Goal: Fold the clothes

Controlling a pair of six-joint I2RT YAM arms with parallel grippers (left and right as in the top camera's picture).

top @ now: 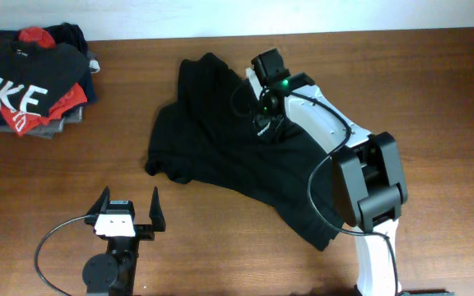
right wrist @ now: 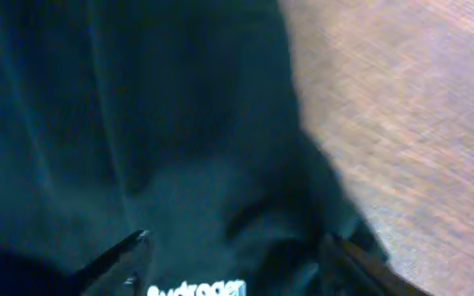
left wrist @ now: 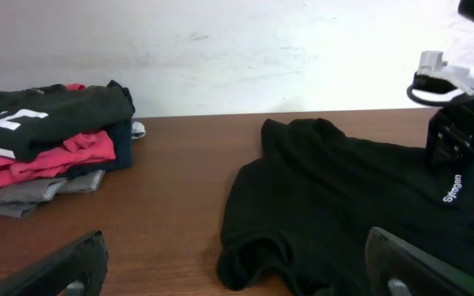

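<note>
The black T-shirt (top: pixel 212 140) lies crumpled and spread across the middle of the wooden table, one sleeve curled at its left edge (left wrist: pixel 253 259). My right gripper (top: pixel 262 131) is low over the shirt's upper middle, its fingers apart (right wrist: pixel 237 259) with dark fabric (right wrist: pixel 138 123) bunched under and between them. It also shows at the right edge of the left wrist view (left wrist: pixel 455 156). My left gripper (top: pixel 130 205) is open and empty near the front edge, left of the shirt, with its fingers pointing toward the sleeve (left wrist: pixel 237 275).
A pile of folded clothes (top: pixel 31 82), with a black NIKE shirt on top of red and grey garments (left wrist: pixel 39 140), stands at the back left corner. Bare wood (top: pixel 72 173) lies between the pile and the left gripper. A white wall (left wrist: pixel 220 49) stands behind the table.
</note>
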